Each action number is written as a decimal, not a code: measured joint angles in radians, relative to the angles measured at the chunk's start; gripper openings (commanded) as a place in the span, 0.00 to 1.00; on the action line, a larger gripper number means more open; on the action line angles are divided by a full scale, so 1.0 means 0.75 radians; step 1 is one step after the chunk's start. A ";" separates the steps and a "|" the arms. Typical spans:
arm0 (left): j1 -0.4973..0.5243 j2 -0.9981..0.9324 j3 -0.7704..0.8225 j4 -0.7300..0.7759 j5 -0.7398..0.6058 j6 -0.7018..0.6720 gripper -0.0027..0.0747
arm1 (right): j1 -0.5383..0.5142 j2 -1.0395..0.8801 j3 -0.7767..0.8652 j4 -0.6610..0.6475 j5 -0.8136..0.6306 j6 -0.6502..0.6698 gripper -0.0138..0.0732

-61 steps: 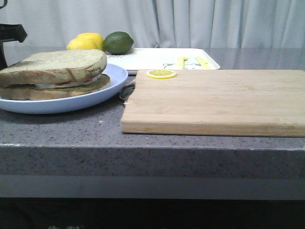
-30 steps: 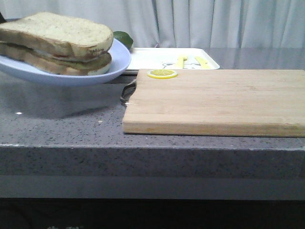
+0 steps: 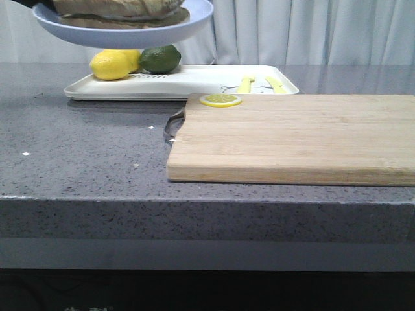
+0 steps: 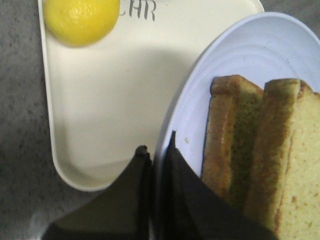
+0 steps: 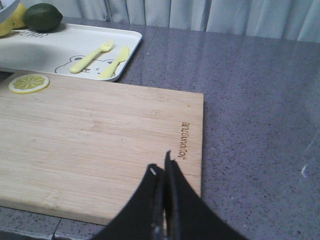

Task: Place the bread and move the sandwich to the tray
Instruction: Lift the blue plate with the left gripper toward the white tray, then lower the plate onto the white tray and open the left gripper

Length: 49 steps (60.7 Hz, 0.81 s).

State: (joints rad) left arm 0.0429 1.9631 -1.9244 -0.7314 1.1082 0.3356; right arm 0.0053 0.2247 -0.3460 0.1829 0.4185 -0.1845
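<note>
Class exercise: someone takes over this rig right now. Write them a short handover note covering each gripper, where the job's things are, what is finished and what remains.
Left gripper: shut on the plate rim, holding it in the air over the tray.
Right gripper: shut, holding nothing, above the cutting board.
Sandwich: on the plate, top bread slice already in place.
Tray: at the back of the counter, carrying two lemons, an avocado and cutlery.
Done: bread placed, plate lifted.
Left: lower the plate onto the tray's free area, then release.
</note>
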 measured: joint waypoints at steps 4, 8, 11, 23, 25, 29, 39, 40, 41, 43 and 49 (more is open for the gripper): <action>-0.012 0.115 -0.144 -0.001 0.003 -0.009 0.01 | 0.000 0.000 0.000 0.000 0.003 0.000 0.07; -0.030 0.208 -0.263 -0.001 0.005 -0.015 0.01 | 0.000 0.000 0.000 0.000 0.003 0.000 0.07; -0.044 0.279 -0.341 -0.001 0.005 -0.018 0.01 | 0.000 0.000 0.000 0.000 0.003 0.000 0.07; -0.126 0.540 -0.671 -0.009 0.005 -0.048 0.01 | 0.000 0.000 0.000 0.000 0.011 0.000 0.07; -0.135 0.577 -0.702 -0.009 0.005 -0.051 0.01 | 0.000 0.000 0.000 0.000 0.011 0.000 0.07; -0.156 0.634 -0.755 -0.012 0.005 -0.068 0.01 | 0.000 0.000 0.000 0.000 0.016 0.000 0.07; -0.163 0.702 -0.782 -0.025 -0.047 -0.096 0.01 | 0.000 0.000 0.000 0.000 0.021 0.000 0.07; -0.163 0.701 -0.785 -0.025 -0.054 -0.099 0.01 | 0.000 0.000 0.000 0.000 0.023 0.000 0.07; -0.163 0.701 -0.785 -0.025 -0.062 -0.103 0.01 | 0.000 0.000 0.000 0.000 0.023 0.000 0.07; -0.163 0.701 -0.786 -0.025 -0.077 -0.105 0.01 | 0.000 0.000 0.000 0.000 0.023 0.000 0.07; -0.163 0.701 -0.791 -0.023 -0.122 -0.105 0.01 | 0.000 0.000 0.000 0.000 0.026 0.000 0.07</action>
State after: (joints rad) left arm -0.0795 2.4888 -2.5178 -0.7486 1.0163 0.2568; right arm 0.0053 0.2247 -0.3460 0.1829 0.4384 -0.1845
